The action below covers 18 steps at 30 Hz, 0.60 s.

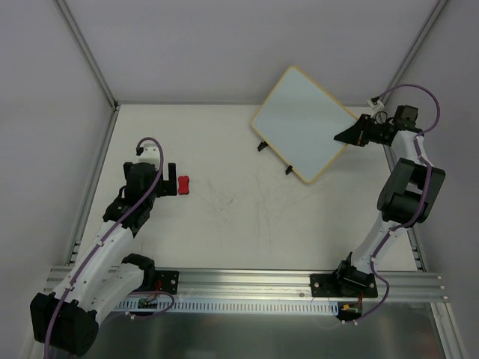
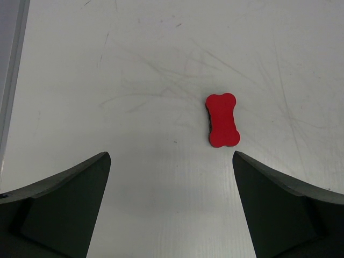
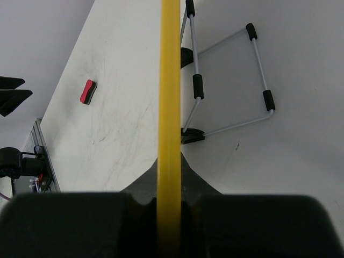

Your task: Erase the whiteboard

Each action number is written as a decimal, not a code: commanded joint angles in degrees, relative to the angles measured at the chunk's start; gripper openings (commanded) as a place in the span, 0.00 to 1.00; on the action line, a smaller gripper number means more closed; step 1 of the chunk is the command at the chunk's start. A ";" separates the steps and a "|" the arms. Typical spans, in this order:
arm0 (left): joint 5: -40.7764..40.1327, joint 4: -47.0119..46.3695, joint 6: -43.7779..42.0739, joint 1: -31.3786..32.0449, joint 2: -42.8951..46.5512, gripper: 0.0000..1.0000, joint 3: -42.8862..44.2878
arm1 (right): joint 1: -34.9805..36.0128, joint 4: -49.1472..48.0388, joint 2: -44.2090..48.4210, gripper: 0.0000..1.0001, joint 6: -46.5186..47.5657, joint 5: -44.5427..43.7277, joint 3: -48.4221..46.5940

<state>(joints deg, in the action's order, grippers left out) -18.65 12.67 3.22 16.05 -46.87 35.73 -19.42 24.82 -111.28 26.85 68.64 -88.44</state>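
- Two arms, top view: right end effector grips the whiteboard by its right corner at upper right (black clips on its lower-left edge); left end effector gapes wide beside the red eraser.
- Left wrist: eraser lies on the surface right of centre, ahead of the spread jaws.
- Right wrist: whiteboard's yellow edge runs up the centre, pinched tight; wire stand at upper right.

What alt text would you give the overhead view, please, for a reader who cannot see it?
The right arm, jaws shut on one edge, holds a wood-framed whiteboard, turned like a diamond, at the far right of the table. On the left, the left arm points its open jaws at a small red eraser lying on the table.
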 commanded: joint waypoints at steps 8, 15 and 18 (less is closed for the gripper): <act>-1.03 -1.77 -1.64 -0.15 -0.24 0.99 -0.31 | -0.36 9.39 1.60 0.00 8.54 3.88 -4.71; -0.77 -1.77 -1.73 -0.06 -0.24 0.99 -0.22 | 1.05 20.36 -1.21 0.00 19.03 1.41 -9.47; -0.94 -1.94 -1.73 -0.06 0.02 0.99 -0.31 | 1.05 20.36 -1.48 0.05 18.76 1.67 -9.20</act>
<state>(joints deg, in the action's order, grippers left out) -18.65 12.64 2.28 16.05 -46.94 35.73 -18.70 42.44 -112.49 41.91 66.30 -95.22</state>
